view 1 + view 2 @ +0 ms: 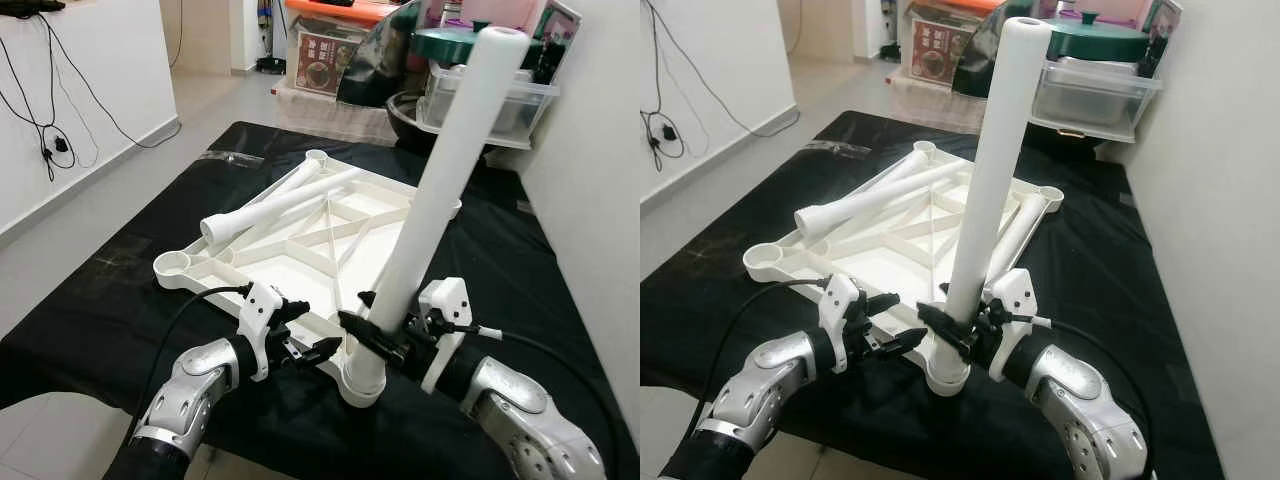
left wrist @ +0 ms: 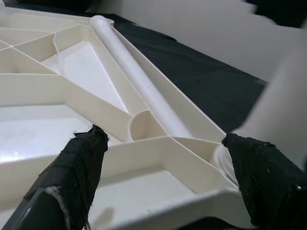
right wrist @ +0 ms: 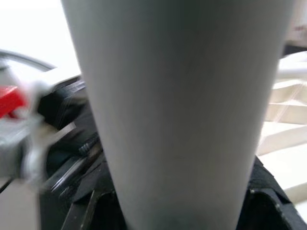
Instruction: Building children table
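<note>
A white plastic table top (image 1: pixel 300 250) lies upside down on a black cloth (image 1: pixel 120 310), ribs facing up. One white leg (image 1: pixel 445 170) stands upright, a little tilted, at the table top's near corner socket (image 1: pixel 362 385). My right gripper (image 1: pixel 375 335) is shut on this leg low down; the right wrist view has the leg (image 3: pixel 182 96) close up between the fingers (image 3: pixel 268 196). My left gripper (image 1: pixel 305 350) is open at the near edge, just left of that socket, its fingers (image 2: pixel 72 172) spread across the rim (image 2: pixel 158 201). Loose legs (image 1: pixel 280 205) lie on the table top.
The cloth covers a low platform with grey floor to its left. Behind it stand a clear storage box (image 1: pixel 490 95) with a green lid, a dark bowl and a cardboard box (image 1: pixel 320 60). A white wall runs close along the right. Cables (image 1: pixel 55 140) hang on the left wall.
</note>
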Tool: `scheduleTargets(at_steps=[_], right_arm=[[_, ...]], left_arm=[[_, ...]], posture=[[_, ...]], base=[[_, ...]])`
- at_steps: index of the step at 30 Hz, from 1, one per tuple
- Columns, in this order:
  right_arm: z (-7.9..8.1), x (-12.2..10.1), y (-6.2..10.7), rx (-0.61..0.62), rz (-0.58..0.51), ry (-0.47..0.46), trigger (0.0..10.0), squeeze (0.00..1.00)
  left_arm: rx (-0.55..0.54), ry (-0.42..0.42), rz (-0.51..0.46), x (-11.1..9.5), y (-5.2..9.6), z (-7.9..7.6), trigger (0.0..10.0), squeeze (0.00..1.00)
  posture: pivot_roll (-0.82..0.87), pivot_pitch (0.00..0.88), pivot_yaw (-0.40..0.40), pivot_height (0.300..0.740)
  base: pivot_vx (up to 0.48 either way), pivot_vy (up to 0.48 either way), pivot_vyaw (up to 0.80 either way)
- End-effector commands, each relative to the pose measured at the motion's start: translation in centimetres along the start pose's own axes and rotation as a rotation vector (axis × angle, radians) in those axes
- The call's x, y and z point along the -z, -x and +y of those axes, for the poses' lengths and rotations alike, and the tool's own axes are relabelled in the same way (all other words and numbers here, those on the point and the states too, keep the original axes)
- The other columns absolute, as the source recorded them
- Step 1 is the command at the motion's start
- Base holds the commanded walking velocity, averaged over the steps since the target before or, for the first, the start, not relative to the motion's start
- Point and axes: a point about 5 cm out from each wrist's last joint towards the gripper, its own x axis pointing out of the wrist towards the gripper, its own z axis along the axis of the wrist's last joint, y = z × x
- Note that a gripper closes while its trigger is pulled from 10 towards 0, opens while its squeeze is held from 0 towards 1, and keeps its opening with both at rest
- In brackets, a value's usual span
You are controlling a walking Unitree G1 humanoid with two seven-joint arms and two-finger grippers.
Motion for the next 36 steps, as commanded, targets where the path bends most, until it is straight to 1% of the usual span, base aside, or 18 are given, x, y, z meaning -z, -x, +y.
scheduleTargets(at_steps=[1, 2, 3, 4, 6, 11, 12, 15, 16, 17, 21, 22, 23, 26, 28, 33, 34, 36], right_arm=[[-3.3, 2.1, 0.9, 0.326, 0.086, -0.064, 0.0, 0.0], [-3.3, 2.1, 0.9, 0.326, 0.086, -0.064, 0.0, 0.0], [-4.3, 2.4, 1.2, 0.443, 0.093, -0.078, 0.0, 0.0], [-5.8, 3.0, 2.4, 0.666, 0.093, -0.105, 0.0, 0.0], [-7.2, 3.9, 4.6, 0.937, 0.095, -0.133, 0.0, 0.0], [-6.7, 4.3, 5.5, 1.015, 0.09, -0.134, 0.0, 0.0], [-5.9, 4.1, 5.2, 0.97, 0.072, -0.119, 10.0, 0.0], [-5.3, 3.8, 4.8, 0.911, 0.05, -0.113, 10.0, 0.0], [-4.7, 3.4, 4.2, 0.833, 0.021, -0.114, 10.0, 0.0], [-4.4, 2.3, 3.6, 0.736, -0.047, -0.117, 10.0, 1.0], [-4.2, 0.2, 2.6, 0.574, -0.122, -0.122, 10.0, 1.0], [-4.3, -0.5, 2.3, 0.505, -0.11, -0.108, 10.0, 0.0], [-4.3, -0.5, 2.3, 0.505, -0.11, -0.108, 10.0, 0.0], [-3.1, -3.0, 1.9, 0.179, -0.108, -0.019, 10.0, 0.0], [-1.8, -2.9, 2.1, -0.024, -0.065, 0.014, 10.0, 0.0], [-0.3, -1.1, 2.6, -0.234, 0.035, 0.046, 10.0, 0.0], [-0.1, -0.5, 2.3, -0.235, 0.044, 0.026, 9.0, 0.0], [0.0, -0.2, 2.1, -0.23, 0.047, 0.009, 9.0, 0.0]], left_arm=[[0.001, 0.007, 0.006, 0.4, 0.1, -0.1, 10.0, 0.0], [0.001, 0.007, 0.006, 0.4, 0.1, -0.1, 10.0, 0.0], [0.001, 0.007, 0.007, 0.4, 0.1, -0.1, 10.0, 0.0], [0.006, 0.007, 0.008, 0.4, -0.1, -0.1, 10.0, 0.0], [0.015, 0.006, 0.008, 0.3, -0.3, -0.2, 10.0, 0.0], [0.015, 0.006, 0.006, 0.2, -0.4, -0.1, 10.0, 0.0], [0.017, 0.006, 0.007, 0.3, -0.4, -0.1, 10.0, 0.0], [0.022, 0.006, 0.009, 0.3, -0.4, -0.2, 10.0, 0.0], [0.028, 0.005, 0.012, 0.4, -0.5, -0.3, 10.0, 0.0], [0.027, 0.007, 0.01, 0.3, -0.5, -0.3, 10.0, 0.0], [0.024, 0.008, 0.005, 0.2, -0.6, -0.2, 10.0, 0.0], [0.027, 0.007, 0.005, 0.3, -0.6, -0.3, 10.0, 0.0], [0.027, 0.007, 0.005, 0.3, -0.6, -0.3, 10.0, 0.0], [0.026, 0.007, 0.004, 0.3, -0.6, -0.3, 10.0, 0.0], [0.024, 0.006, 0.002, 0.3, -0.6, -0.3, 10.0, 0.0], [0.018, 0.001, 0.002, 0.2, -0.5, -0.3, 10.0, 0.0], [0.008, 0.004, 0.0, 0.2, -0.4, -0.2, 10.0, 0.0], [0.001, 0.007, -0.002, 0.2, -0.3, -0.1, 10.0, 0.0]], posture=[[0.12, 0.0, -0.118, 0.74], [0.12, 0.0, -0.118, 0.74], [0.12, 0.0, -0.118, 0.74], [0.11, 0.0, -0.114, 0.74], [0.11, 0.0, -0.114, 0.74], [0.11, 0.0, -0.104, 0.74], [0.11, 0.0, -0.104, 0.74], [0.11, 0.0, -0.104, 0.74], [0.1, 0.0, -0.101, 0.74], [0.1, 0.0, -0.097, 0.74], [0.11, 0.0, -0.099, 0.74], [0.1, 0.0, -0.1, 0.74], [0.1, 0.0, -0.1, 0.74], [0.11, 0.0, -0.104, 0.74], [0.12, 0.0, -0.108, 0.74], [0.13, 0.0, -0.117, 0.74], [0.13, 0.0, -0.127, 0.74], [0.13, 0.0, -0.126, 0.74]], base=[[0.0, 0.0, 0.0], [0.0, 0.0, 0.0], [0.0, 0.0, 0.0], [0.0, 0.0, 0.0], [0.0, 0.0, 0.0], [0.0, 0.0, 0.0], [0.0, 0.0, 0.0], [0.0, 0.0, 0.0], [0.0, 0.0, 0.0], [0.0, 0.0, 0.0], [0.0, 0.0, 0.0], [0.0, 0.0, 0.0], [0.0, 0.0, 0.0], [0.0, 0.0, 0.0], [0.0, 0.0, 0.0], [0.0, 0.0, 0.0], [0.0, 0.0, 0.0], [0.0, 0.0, 0.0]])
